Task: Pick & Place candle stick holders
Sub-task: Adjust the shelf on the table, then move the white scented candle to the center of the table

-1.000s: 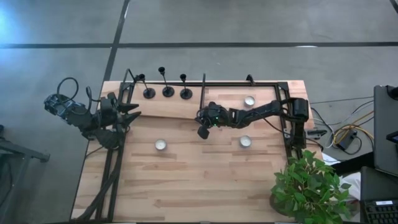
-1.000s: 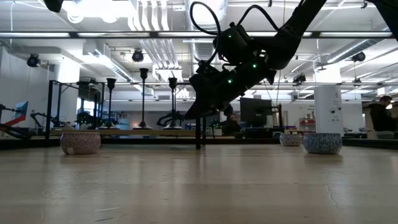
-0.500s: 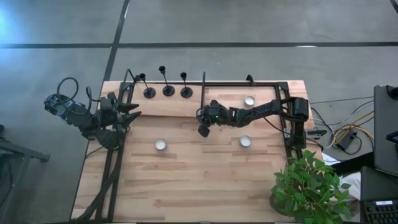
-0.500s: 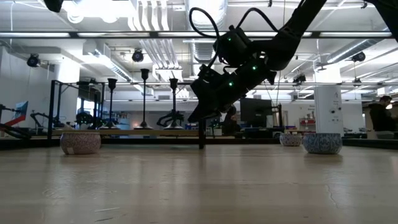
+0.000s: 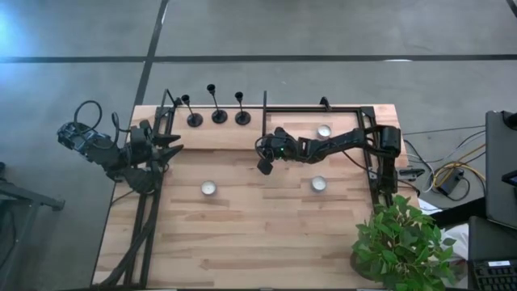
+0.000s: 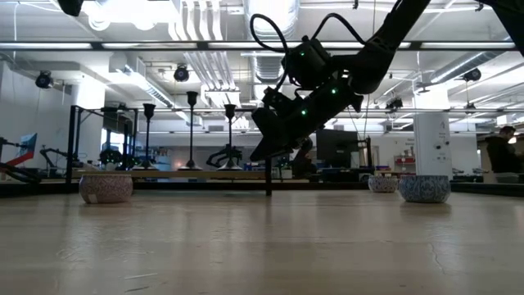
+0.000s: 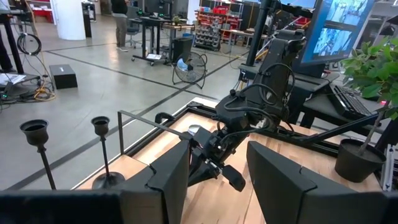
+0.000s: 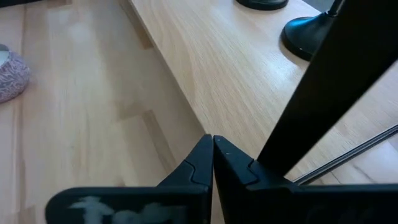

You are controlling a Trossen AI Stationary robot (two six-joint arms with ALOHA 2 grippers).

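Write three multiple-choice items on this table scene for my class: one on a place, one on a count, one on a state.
1. Where do the holders stand?
A. along the table's far edge
B. beside the plant
C. at the table's middle

2. How many tealights lie on the table?
A. one
B. three
C. five

3. How is the right tool?
A. wide open
B. shut, empty
C. shut on a holder

Key: 1 A, the high view shows a row there. 2 B, three pale discs. 3 B, the right wrist view shows its fingertips meeting with nothing between.
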